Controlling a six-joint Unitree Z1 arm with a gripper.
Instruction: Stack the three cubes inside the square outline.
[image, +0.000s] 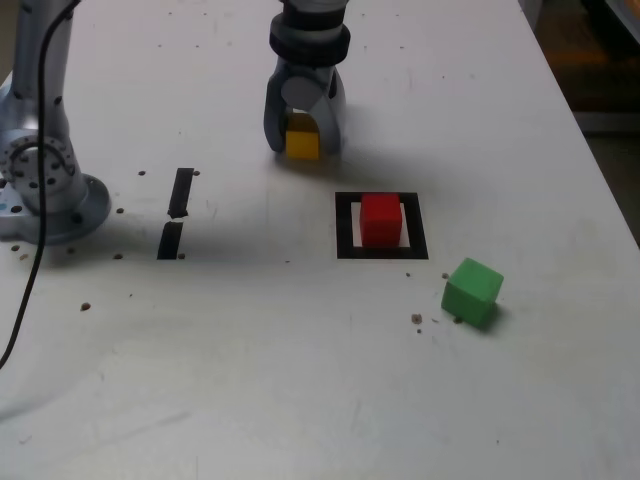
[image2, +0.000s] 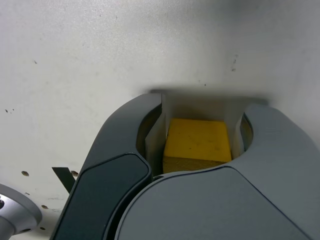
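The yellow cube rests on the white table at the back, behind the square outline. My gripper reaches down over it, shut on the yellow cube with a jaw on each side. In the wrist view the yellow cube fills the gap between the dark jaws of the gripper. The red cube sits inside the square outline. Outside the outline, toward the exterior view's front right, the green cube lies slightly turned.
Two short black strips lie at the exterior view's left, near the arm's metal base. A black cable hangs down beside the base. The table's edge runs along the exterior view's right.
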